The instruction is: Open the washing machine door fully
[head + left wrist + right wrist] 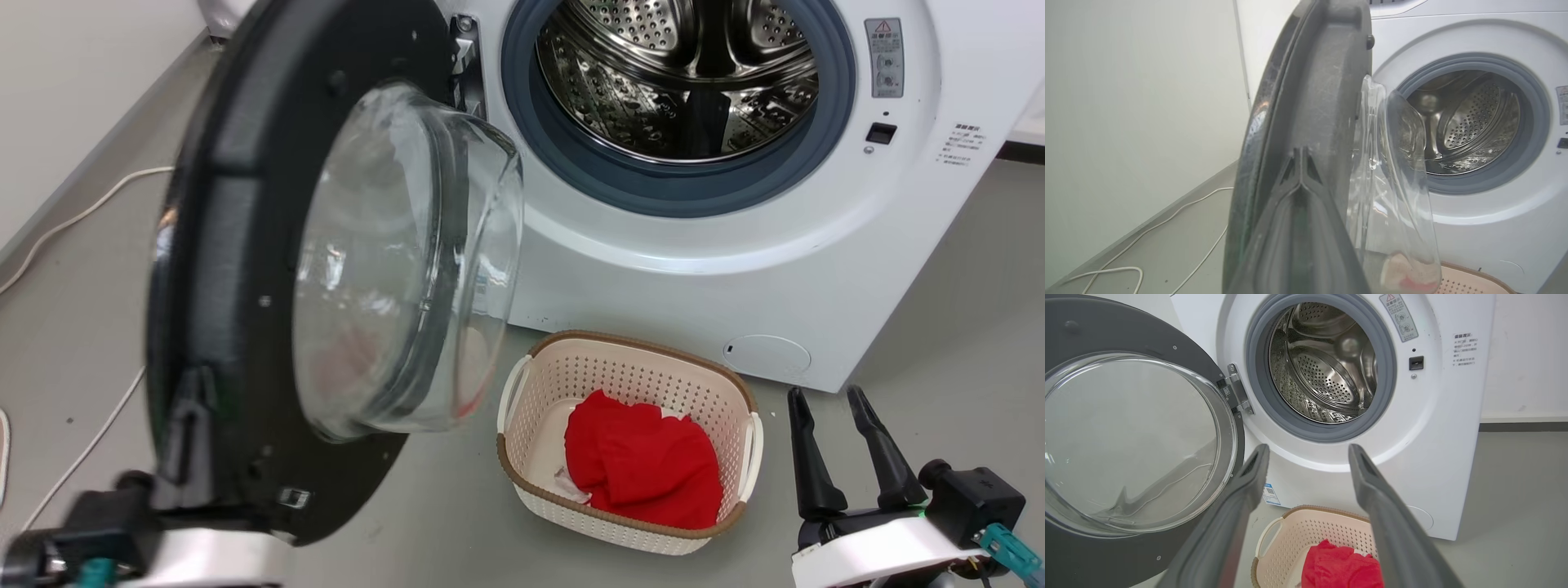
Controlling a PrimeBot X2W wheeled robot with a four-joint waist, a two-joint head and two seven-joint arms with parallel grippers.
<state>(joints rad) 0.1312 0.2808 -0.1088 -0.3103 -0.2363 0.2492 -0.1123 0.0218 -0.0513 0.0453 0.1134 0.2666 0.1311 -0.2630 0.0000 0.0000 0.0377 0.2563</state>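
The washing machine door (237, 245) stands swung out to the left on its metal hinge (465, 57), its clear glass bowl (400, 269) bulging toward the machine. The steel drum opening (678, 82) is uncovered. My left gripper (189, 384) is low at the door's free edge, blurred; in the left wrist view its fingers (1300, 153) lie together, shut, against the door's (1314, 102) dark inner face. My right gripper (841, 408) is open at the lower right, apart from the door, holding nothing; its fingers (1308, 453) frame the machine's front, with the door (1126, 330) to their left.
A cream perforated basket (629, 343) with a red cloth (645, 465) sits on the grey floor in front of the machine, between door and right gripper. White cables (73, 220) trail along the floor by the left wall (1126, 102).
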